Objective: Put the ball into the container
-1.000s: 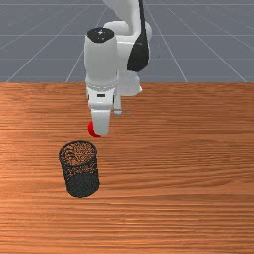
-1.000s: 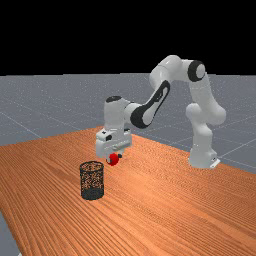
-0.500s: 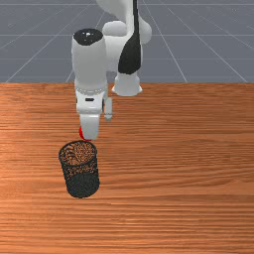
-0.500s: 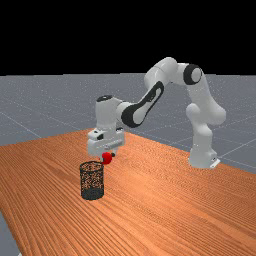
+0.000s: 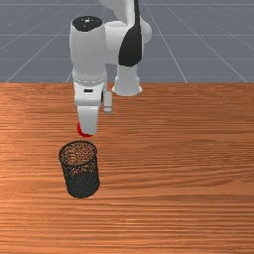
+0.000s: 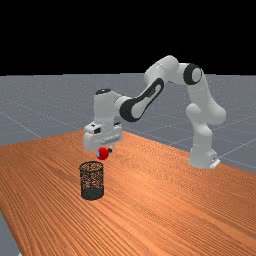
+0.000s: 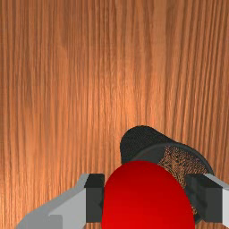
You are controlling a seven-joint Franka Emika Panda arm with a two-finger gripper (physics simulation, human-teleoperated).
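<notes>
I have the pincer closed around the red ball, with one of its dark pads pressed to each side, so from where I sit this reads as a proper grasp. The ball sits right between the fingertips and bulges out below them in the far view, held well off the wooden table. In the front view I get only a red edge of it, peeking out from behind the white hand on the front view's left. The container, a round black mesh bin with an open top, stands upright on the table, lower than the pincer. My far view puts it beneath the fingertips and a little to the far view's left, its rim near the underside of the ball but with a gap showing between them. In the front view the bin is lower in the picture than the pincer, with its mouth set slightly toward the front view's left. Looking down past the fingers in the wrist view, I can see the bin beyond the ball; the ball covers part of its mouth, and one pad overlaps the rim on that side. I read that overlap as line of sight, since the other views show the two apart. Behind the pincer, the arm bends up and over, then down to its base, well away on the far view's right.
</notes>
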